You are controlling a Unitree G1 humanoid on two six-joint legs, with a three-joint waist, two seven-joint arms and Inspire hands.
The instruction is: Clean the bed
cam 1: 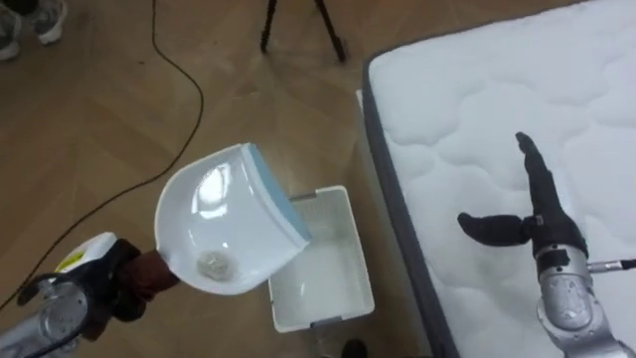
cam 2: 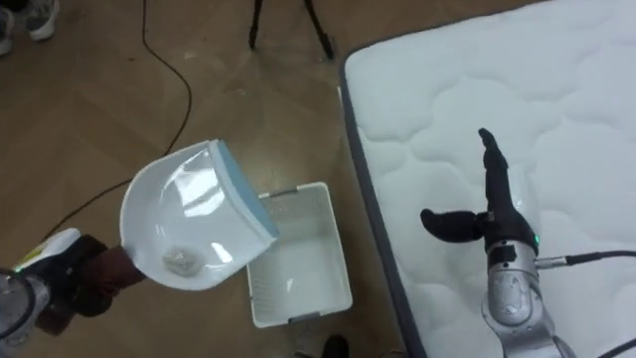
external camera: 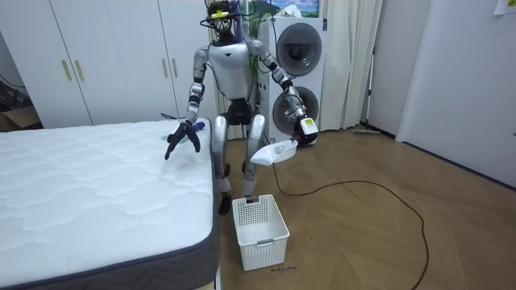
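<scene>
The left robot hand (cam 1: 119,283) is gripping the handle of a white dustpan (cam 1: 224,224), tilted above the white basket (cam 1: 333,278). Beside the basket, the right robot hand (cam 1: 535,229) is hovering spread over the bed (cam 1: 467,80).

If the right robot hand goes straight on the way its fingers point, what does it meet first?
Probably the white mattress; the right robot hand is open, height above it unclear.
</scene>
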